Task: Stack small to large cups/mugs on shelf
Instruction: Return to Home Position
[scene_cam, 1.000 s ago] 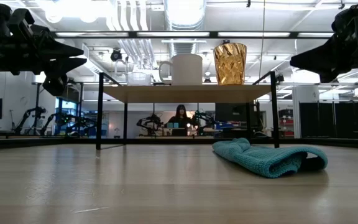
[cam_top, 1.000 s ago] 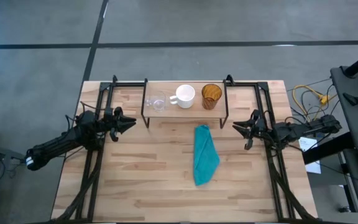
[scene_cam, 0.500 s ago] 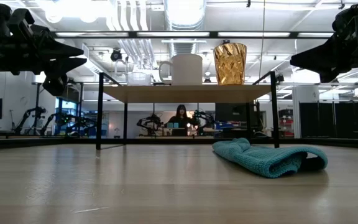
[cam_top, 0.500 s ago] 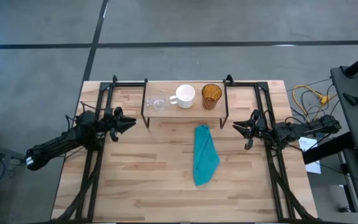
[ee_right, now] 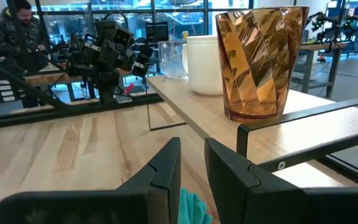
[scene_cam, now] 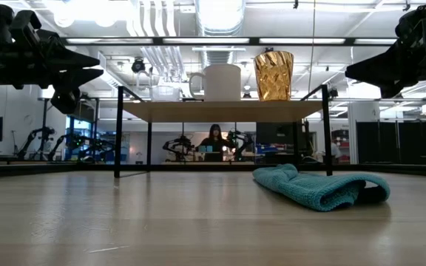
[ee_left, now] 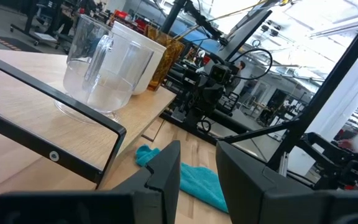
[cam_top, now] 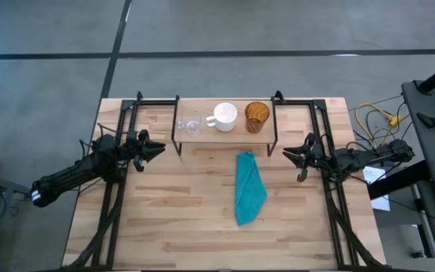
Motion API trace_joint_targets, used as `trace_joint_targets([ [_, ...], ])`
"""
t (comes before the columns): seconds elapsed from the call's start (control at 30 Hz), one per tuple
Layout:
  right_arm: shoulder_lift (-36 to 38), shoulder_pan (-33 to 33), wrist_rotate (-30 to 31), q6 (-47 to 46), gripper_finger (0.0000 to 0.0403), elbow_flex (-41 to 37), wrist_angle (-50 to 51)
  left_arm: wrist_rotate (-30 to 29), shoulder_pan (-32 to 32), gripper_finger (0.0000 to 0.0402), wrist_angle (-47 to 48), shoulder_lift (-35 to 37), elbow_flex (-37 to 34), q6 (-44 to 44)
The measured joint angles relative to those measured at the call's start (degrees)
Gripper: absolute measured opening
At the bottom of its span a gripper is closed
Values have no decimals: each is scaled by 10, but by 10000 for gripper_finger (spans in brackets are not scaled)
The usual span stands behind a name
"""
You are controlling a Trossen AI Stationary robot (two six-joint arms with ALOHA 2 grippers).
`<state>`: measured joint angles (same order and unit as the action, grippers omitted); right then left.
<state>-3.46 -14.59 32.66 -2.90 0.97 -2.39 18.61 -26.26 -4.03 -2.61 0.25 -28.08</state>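
Cups stand in a row on the shelf, the low wooden rack at the far middle of the table. From the left arm's side to the right arm's side they are the clear glass, the white mug and the amber cup. All three are upright and close together. The mug's handle points toward the clear glass.

Neither hand touches any of them. The left hand hangs above the table off the shelf's left end, a little nearer the front than the rack, and points toward it. The clear glass is the cup closest to it. Its fingers are drawn narrow, with only a thin slot showing between them in the left wrist view, and they hold nothing.

The right hand mirrors it off the shelf's right end, apart from the rack, with the amber cup nearest to it. Its fingers are also narrow and hold nothing.

A teal cloth lies bunched lengthwise on the table in front of the shelf, between the two hands and slightly toward the right one, touching neither the rack nor a hand.
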Motion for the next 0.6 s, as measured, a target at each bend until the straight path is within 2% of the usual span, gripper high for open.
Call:
trace_joint_targets([
  [0.6,0,0,0,-1,68,0,0,3,0,89,0,0,0,0],
])
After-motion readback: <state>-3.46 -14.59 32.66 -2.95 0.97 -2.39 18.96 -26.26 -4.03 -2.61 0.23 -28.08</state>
